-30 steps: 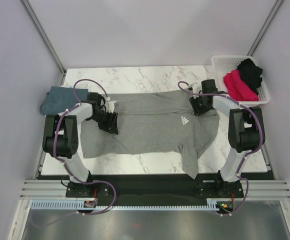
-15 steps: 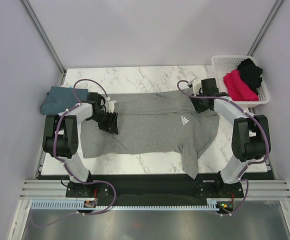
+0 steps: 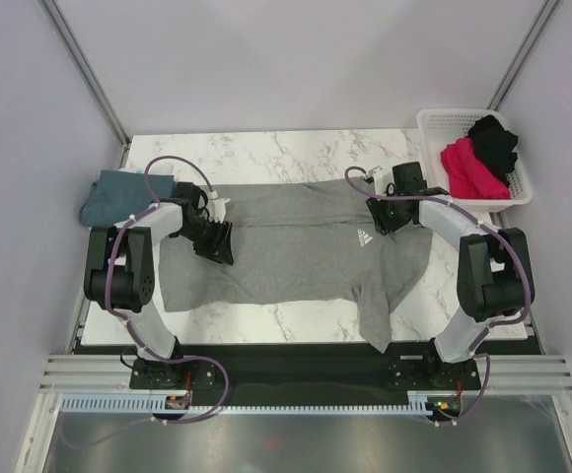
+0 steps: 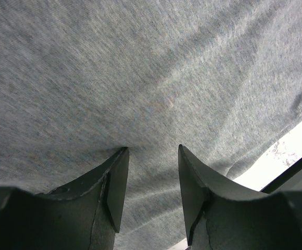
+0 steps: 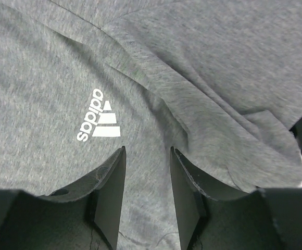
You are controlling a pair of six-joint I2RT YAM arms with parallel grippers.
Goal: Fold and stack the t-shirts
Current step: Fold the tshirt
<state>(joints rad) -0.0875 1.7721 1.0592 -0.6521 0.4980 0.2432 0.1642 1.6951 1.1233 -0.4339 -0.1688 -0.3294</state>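
A heather grey t-shirt (image 3: 286,251) with a white chest logo (image 3: 364,236) lies spread across the marble table (image 3: 286,153). One end hangs over the front edge. My left gripper (image 3: 217,241) is open, its tips down on the shirt's left part; in the left wrist view the gripper (image 4: 152,151) has only grey cloth (image 4: 140,78) between the jaws, nothing pinched. My right gripper (image 3: 380,215) is open over the shirt's upper right; in the right wrist view it (image 5: 148,148) stands just beside the logo (image 5: 100,122). A folded teal-blue t-shirt (image 3: 113,194) lies at the far left.
A white basket (image 3: 429,123) at the back right holds a magenta-pink t-shirt (image 3: 468,168) and a black t-shirt (image 3: 493,141). In the left wrist view the table's edge (image 4: 291,151) shows at the right. Grey walls close in the table on three sides.
My right gripper has moved left over the grey shirt, toward the logo. The left arm and the shirt have not moved.
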